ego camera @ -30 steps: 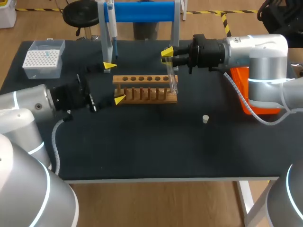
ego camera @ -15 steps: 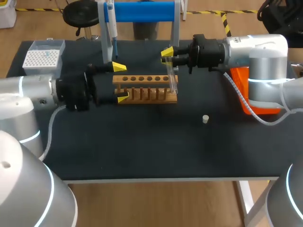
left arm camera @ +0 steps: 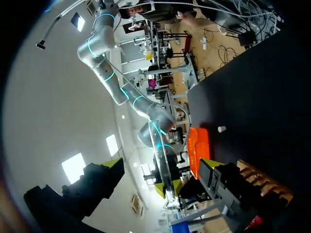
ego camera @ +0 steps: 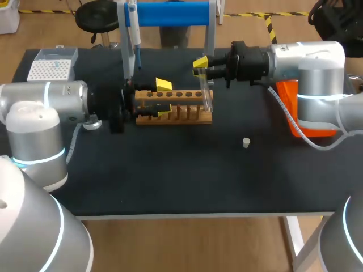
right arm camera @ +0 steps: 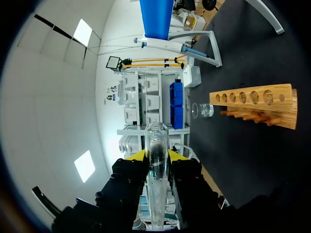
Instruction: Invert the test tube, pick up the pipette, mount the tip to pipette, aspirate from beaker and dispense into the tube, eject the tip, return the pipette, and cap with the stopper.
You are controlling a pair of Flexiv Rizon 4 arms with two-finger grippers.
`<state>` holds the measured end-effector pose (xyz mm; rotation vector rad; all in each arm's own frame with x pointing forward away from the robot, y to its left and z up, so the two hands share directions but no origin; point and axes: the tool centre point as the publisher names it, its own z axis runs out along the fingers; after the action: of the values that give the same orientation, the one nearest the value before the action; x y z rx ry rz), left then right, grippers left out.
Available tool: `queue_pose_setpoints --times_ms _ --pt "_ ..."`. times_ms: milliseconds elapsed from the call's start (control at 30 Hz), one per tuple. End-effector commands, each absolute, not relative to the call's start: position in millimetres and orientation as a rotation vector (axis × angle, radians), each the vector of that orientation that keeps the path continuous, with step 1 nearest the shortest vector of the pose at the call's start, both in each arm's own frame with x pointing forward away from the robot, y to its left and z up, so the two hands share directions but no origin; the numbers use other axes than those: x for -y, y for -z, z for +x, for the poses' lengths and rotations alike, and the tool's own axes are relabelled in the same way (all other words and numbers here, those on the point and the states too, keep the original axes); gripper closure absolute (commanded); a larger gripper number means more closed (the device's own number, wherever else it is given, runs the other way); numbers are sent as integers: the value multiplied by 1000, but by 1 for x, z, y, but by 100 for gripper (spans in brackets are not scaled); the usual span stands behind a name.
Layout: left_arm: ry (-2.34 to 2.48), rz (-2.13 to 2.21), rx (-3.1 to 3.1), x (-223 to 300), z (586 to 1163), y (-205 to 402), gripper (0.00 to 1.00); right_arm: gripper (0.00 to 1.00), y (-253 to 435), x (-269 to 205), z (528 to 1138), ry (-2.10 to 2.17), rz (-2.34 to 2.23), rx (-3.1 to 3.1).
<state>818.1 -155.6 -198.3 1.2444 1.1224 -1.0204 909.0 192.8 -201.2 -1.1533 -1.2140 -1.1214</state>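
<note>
**Test tube gripped well above the rack; left gripper open high over the table**

In the head view, the wooden rack (ego camera: 176,106) is seen in the upper middle of the frame, on the dark table (ego camera: 181,175). The left gripper (ego camera: 164,100) comes in from the left edge and is held with its fingers apart. The yellow tips are held one above the other, high over the table, and only overlap the rack's left part in this view. The right gripper (ego camera: 200,63) comes in from the upper right and is clamped on the test tube (ego camera: 207,97). The tube is held about level, well above the rack. In the right wrist view the glass is seen pressed between both fingers.

The pipette (ego camera: 133,31) is hung on the blue-barred stand (ego camera: 170,12) at the top middle of the frame, behind the rack. The tip box (ego camera: 52,69) is placed at the upper left. The stopper (ego camera: 245,142) lies right of centre, well apart from the rack. In the right wrist view, a small glass beaker (right arm camera: 204,110) is shown just beside the rack's far end, ahead of the gripper.
</note>
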Motion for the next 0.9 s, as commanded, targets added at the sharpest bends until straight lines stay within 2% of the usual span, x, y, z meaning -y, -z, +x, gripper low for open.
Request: queue_pose_setpoints --times_ms 33,900 --pt "1044 1203 -1141 171 822 200 0 100 200 -192 909 1119 -1155 1217" --pt "1119 1232 -1217 222 820 190 0 100 200 -192 909 1119 -1155 1217"
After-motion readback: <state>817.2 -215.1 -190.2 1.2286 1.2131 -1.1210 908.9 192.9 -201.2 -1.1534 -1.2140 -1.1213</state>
